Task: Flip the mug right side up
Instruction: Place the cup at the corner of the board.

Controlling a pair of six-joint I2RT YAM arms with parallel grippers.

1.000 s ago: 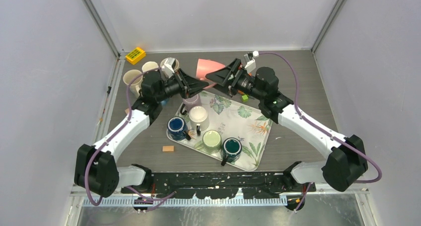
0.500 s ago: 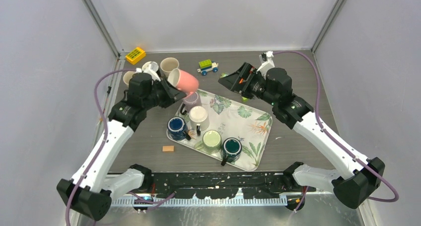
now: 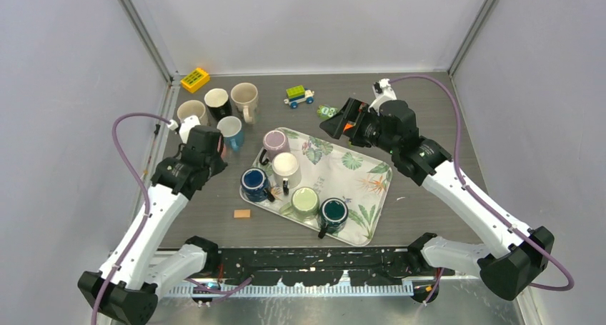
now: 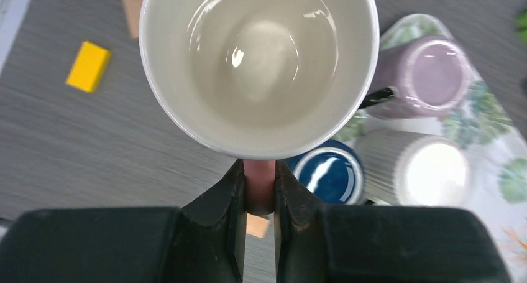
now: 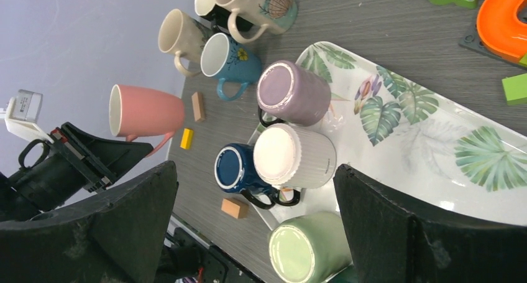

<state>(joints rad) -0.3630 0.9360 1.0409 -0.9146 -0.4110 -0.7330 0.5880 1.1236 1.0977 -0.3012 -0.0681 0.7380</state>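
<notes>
The left gripper (image 4: 260,182) pinches the pink mug (image 4: 258,65) by its handle; the right gripper (image 5: 253,190) gapes empty, with the tray (image 5: 435,140) ahead of it.

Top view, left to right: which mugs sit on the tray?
Blue mug → white mug → green mug → teal mug. Purple mug left out: it overlaps the white one.

Left jaws swung the pink mug (image 5: 146,112) leftward, mouth now up.
</notes>
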